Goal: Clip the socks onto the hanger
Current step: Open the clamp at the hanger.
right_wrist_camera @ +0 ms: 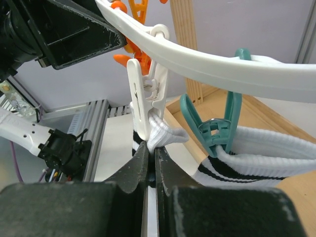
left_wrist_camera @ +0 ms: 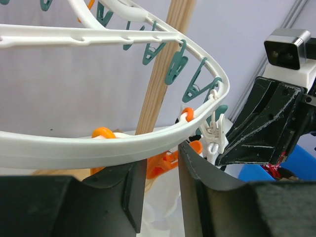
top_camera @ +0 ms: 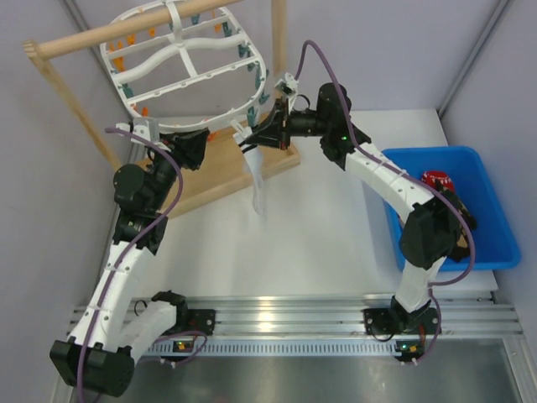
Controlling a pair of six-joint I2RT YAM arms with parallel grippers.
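Table [top_camera: 319, 243]: white top. A broad stretch of it lies between the rack base and the arm bases. Walls close in at L, R and back.
Wooden rack [top_camera: 226, 172]: x1, far-L. Its pole runs across the top and an upright post stands just behind the R gripper, so it is tight there.
Blue bin [top_camera: 491, 210]: x1, at the R table edge. R arm's elbow overlaps it in the top view. 1 red sock [top_camera: 436, 179] shows inside; darker items beside it are too hidden to count.
Hanger [right_wrist_camera: 237, 74]: x1, hung from the pole and tilted. Oval's long axis runs approx L-R, near rim facing the arms. Orange + teal clips round the rim.
White sock [top_camera: 258, 189], dark cuff bands: at the near-R rim. Long axis vertical, cuff up, toe down over the rack base edge. 1 teal clip [right_wrist_camera: 217, 131] bites the cuff. 1 white clip [right_wrist_camera: 145, 106] sits on a banded fold beside it; can't tell if that is the same sock or a 2nd.
R gripper [right_wrist_camera: 152, 153]: fingers pressed together, pinching that fold just under the white clip.
L gripper [left_wrist_camera: 162, 163]: fingers parted, tips up at the rim's underside, near the R gripper. An orange clip [left_wrist_camera: 163, 165] shows in the gap; contact not discernible.
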